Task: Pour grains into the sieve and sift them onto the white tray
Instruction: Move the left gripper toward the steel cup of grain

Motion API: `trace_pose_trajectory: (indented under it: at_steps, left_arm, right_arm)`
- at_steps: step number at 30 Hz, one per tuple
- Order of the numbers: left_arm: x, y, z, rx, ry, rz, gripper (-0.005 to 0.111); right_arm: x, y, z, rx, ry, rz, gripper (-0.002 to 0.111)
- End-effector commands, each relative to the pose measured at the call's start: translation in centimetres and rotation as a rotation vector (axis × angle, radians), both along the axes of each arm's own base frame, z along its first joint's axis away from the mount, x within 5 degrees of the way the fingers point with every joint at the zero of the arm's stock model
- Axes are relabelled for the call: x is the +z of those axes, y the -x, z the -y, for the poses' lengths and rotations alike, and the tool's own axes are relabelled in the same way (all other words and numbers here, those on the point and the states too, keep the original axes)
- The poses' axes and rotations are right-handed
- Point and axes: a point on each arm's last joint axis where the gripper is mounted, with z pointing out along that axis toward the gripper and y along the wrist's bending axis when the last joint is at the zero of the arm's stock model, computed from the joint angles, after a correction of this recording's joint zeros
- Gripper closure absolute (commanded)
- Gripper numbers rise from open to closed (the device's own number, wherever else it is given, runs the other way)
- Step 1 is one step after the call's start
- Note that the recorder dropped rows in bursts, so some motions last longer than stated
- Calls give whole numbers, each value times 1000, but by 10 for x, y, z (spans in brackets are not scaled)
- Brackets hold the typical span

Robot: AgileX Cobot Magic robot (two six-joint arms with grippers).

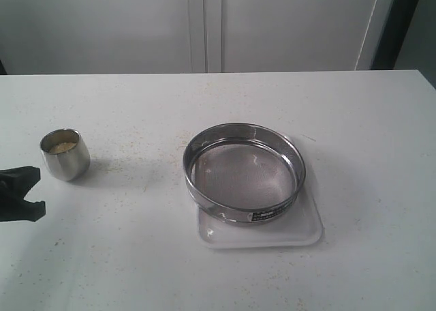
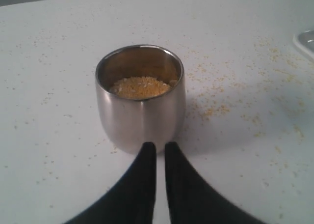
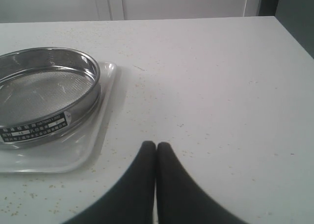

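Two empty grippers: my left gripper point(image 2: 156, 146), barely parted, faces the steel cup point(image 2: 141, 116) of grains point(image 2: 140, 87) mid-frame, apparently for grasping; my right gripper point(image 3: 156, 145) waits closed.

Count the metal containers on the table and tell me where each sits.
2. The steel cup, holding grains, stands at the left of the exterior view; the sieve rests on the white tray right of centre. No others show.
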Motion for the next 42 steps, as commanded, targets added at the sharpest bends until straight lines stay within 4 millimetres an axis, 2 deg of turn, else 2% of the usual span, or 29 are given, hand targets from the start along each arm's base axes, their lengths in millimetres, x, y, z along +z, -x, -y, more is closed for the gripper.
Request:
trace_pose_trajectory:
  at_steps: [1,2,4,5,16,42]
  left_arm:
    - [5,-6,2,-5,27,42,54]
    - [5,-6,1,0,28,42,37]
    - [5,-6,0,19,47,37,11]
    - [5,-6,0,28,66,31,1]
    - [3,-8,0,24,64,18,2]
    - [-33,-78,0,-73,44,-3,2]
  right_arm:
    - [0,0,0,-10,-3,12,108]
    - [0,0,0,-10,-3,12,108]
    - [0,0,0,-10,-3,12,108]
    - [0,0,0,-10,-3,12,108]
    - [0,0,0,-10,-3,12,108]
    - [0,0,0,-10,-3,12,108]
